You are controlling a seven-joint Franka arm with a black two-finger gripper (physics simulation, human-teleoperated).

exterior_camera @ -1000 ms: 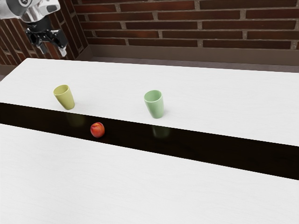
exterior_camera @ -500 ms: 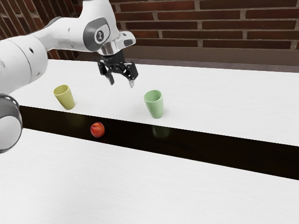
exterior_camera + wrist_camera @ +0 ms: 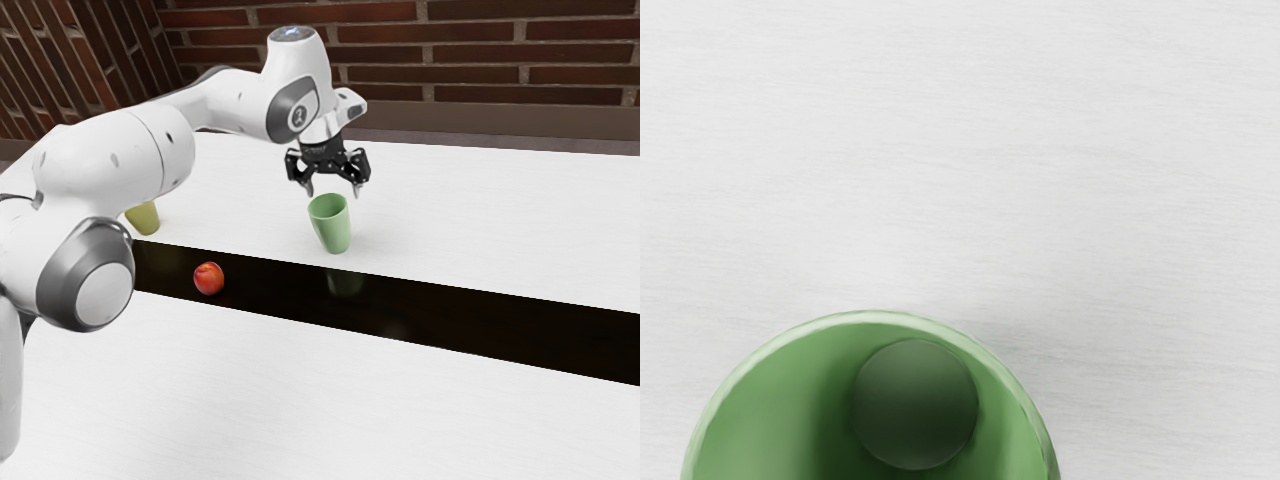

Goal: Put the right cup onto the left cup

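Fingers point(image 3: 357, 189) (2, spread) hover above tapered green cup point(image 3: 334, 232).

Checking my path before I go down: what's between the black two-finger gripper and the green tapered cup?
Nothing that I can see: in the exterior view, the gap from the black two-finger gripper to the green tapered cup is bare.

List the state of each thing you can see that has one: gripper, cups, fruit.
Gripper: open, empty, just above the green cup.
Green cup: upright on the table, mouth up, empty inside.
Yellow cup: standing on the table, top hidden behind the arm, so contents can't be told.
Red fruit: whole, resting on the dark strip.
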